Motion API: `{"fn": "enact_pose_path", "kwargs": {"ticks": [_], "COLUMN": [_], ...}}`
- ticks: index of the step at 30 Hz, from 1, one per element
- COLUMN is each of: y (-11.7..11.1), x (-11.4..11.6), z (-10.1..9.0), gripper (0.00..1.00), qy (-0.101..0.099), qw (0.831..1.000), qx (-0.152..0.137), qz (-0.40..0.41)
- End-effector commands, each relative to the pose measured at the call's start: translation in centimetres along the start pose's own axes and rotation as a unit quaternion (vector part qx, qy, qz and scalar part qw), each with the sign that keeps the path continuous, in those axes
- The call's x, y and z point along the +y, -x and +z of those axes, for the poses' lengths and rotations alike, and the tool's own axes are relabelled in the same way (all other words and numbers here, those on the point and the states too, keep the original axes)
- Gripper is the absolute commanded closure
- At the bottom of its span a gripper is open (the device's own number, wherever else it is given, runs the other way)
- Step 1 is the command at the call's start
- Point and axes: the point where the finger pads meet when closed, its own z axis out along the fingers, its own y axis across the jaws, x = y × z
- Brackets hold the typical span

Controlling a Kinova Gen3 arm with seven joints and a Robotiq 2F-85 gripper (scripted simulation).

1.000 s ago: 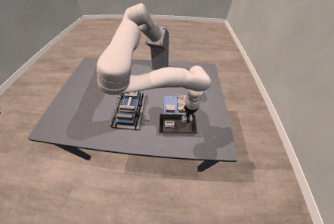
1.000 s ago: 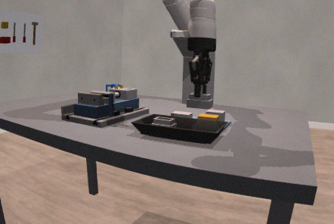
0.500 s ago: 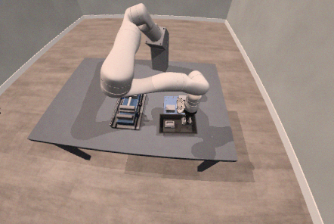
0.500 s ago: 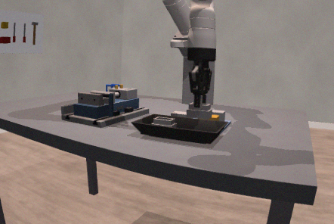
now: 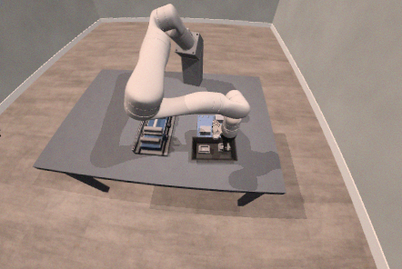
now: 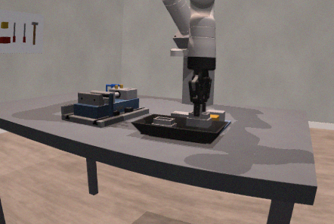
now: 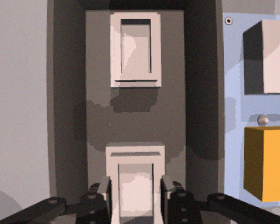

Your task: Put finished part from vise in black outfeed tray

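Note:
My gripper (image 7: 135, 189) (image 6: 199, 111) (image 5: 223, 143) points straight down and is shut on the finished part (image 7: 135, 172) (image 6: 198, 119), a grey block with a pocket on top. It holds the part low inside the black outfeed tray (image 7: 66, 100) (image 6: 177, 134) (image 5: 214, 157), at the tray's right end in the exterior view. I cannot tell whether the part touches the tray floor. The other pocketed part (image 7: 135, 50) (image 6: 164, 120) (image 5: 204, 149) lies in the same tray, apart from the held one. The blue vise (image 6: 104, 106) (image 5: 154, 135) stands to the left, with nothing between its jaws.
A light blue plate (image 7: 233, 125) (image 5: 205, 124) lies right behind the tray. It carries a white block (image 7: 271, 57) and an orange block (image 7: 266, 162) (image 6: 214, 116). The arm's grey pedestal (image 5: 193, 64) stands at the back of the table.

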Motion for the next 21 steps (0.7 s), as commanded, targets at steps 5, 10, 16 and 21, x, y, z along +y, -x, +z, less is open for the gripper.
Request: {"fn": "enact_pose_path", "kwargs": {"ticks": [5, 10, 16, 21], "y": [0.06, 0.06, 0.06, 0.06], "x": [0.11, 0.10, 0.10, 0.10], "z": [0.76, 1.10, 1.25, 1.32], "gripper": [1.00, 1.00, 1.00, 1.00], "qy": [0.001, 0.001, 0.001, 0.001], "qw": [1.000, 1.000, 1.000, 1.000], "qx": [0.000, 0.000, 0.000, 0.000], "qz": [0.000, 0.000, 0.000, 0.000]}}
